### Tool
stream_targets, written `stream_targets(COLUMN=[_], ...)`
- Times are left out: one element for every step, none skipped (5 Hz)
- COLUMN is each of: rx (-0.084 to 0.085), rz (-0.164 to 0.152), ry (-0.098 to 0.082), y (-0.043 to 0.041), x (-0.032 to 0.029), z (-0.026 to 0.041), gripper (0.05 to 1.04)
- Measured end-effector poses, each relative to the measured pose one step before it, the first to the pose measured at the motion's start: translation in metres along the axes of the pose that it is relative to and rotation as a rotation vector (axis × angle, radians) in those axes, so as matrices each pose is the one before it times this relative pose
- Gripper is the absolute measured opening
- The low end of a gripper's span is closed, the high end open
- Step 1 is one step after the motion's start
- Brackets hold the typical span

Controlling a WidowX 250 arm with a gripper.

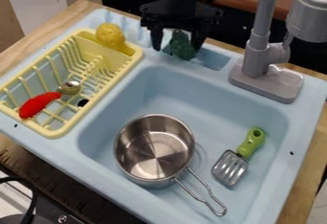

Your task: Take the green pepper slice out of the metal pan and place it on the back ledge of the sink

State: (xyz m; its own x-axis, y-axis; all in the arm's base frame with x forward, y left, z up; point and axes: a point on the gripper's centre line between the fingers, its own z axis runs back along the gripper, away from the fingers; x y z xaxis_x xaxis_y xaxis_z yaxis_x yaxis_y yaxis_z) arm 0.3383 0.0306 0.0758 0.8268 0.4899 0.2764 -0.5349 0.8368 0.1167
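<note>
End effector, released, at the sink's far rim; its spread fingers flank the green toy, which sits there. We judge that an off-centre close could knock the toy into the basin, the right finger being nearer it.

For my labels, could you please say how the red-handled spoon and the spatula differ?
The spoon has a red handle and rounded head; the spatula has a green handle and slotted head. The spoon lies in the yellow rack, the spatula in the sink. Both heads look metallic.
</note>
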Motion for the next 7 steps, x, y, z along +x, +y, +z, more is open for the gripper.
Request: stream_targets(rx=[-0.0009, -0.008, -0.0302, -0.0408, -0.0315, -0.0137, -0.0175], rz=[-0.0047, -0.0121, 0.0174, -0.0014, -0.0148, -0.0131, -0.0117], ry=[0.007, 0.0012, -0.0076, 0.002, 0.0094, -0.0113, -0.0025], y=[0.0002, 0.00057, 0.0012, 0.00386, 0.00313, 0.00511, 0.00325], x=[-0.00185, -0.00207, 0.00156, -0.00185, -0.00439, -0.00486, -0.00613], z=[-0.00038, 0.00231, 0.01198, 0.01373, 0.00661, 0.00834, 0.00611], gripper=[0.999, 0.999, 0.999, 0.999, 0.999, 0.999, 0.999])
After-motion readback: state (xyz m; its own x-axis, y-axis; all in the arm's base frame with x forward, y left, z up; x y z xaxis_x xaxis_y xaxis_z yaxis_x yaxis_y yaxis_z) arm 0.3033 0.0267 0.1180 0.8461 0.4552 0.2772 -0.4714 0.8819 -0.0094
